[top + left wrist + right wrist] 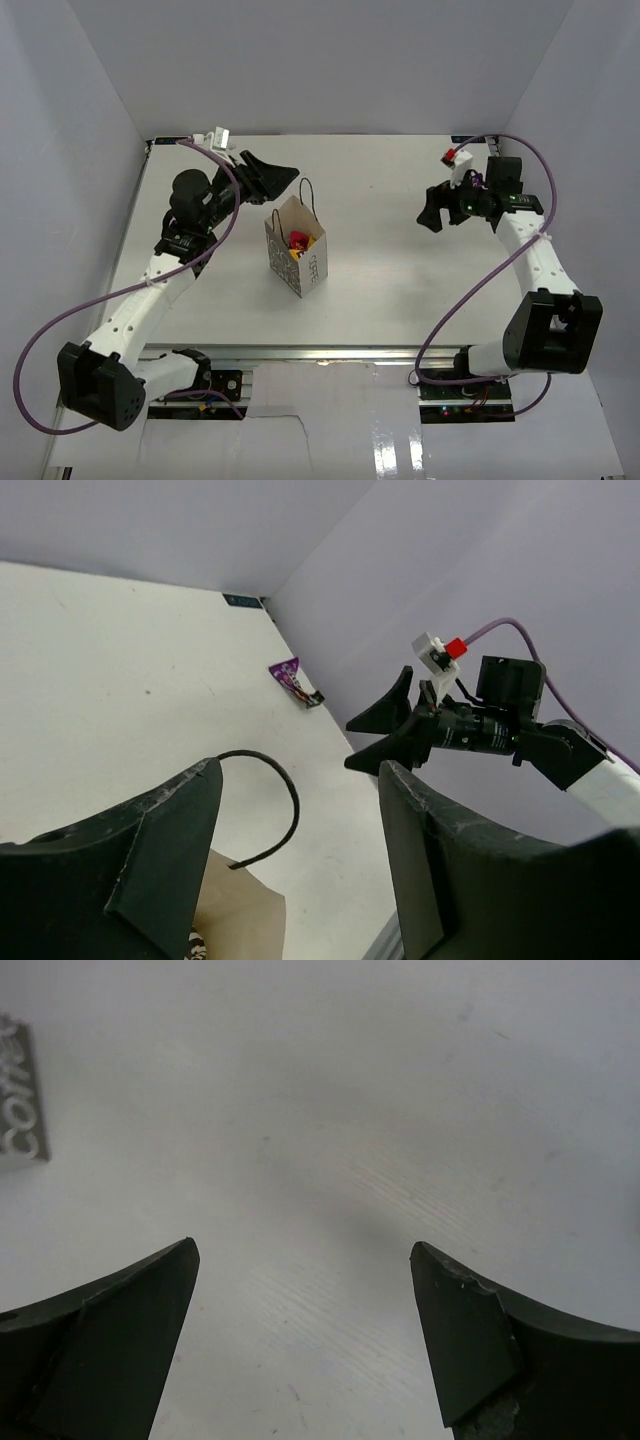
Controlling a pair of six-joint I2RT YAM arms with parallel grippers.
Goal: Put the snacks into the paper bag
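Top external, bag: the paper bag (310,268) stands upright in the middle of the table (400,300). Its mouth is open, with red and yellow snacks (298,242) showing inside.
Top external, left arm: the left gripper (280,186) hovers just beyond the bag's far rim, jaws parted and holding nothing.
Top external, right arm: the right gripper (428,208) hangs well to the right of the bag, spread wide and empty.
Left wrist, stray packet: a purple packet (295,681) lies flat on the table near the far right corner. It is past the right gripper and well apart from the bag, and its long axis slants in this view.
Left wrist, nearer arm: the right arm, by my judgement; it would have to reach back toward the far wall.
Right wrist, under the jaws: only bare table, with the bag's lettering at the left edge. The purple packet is out of sight.
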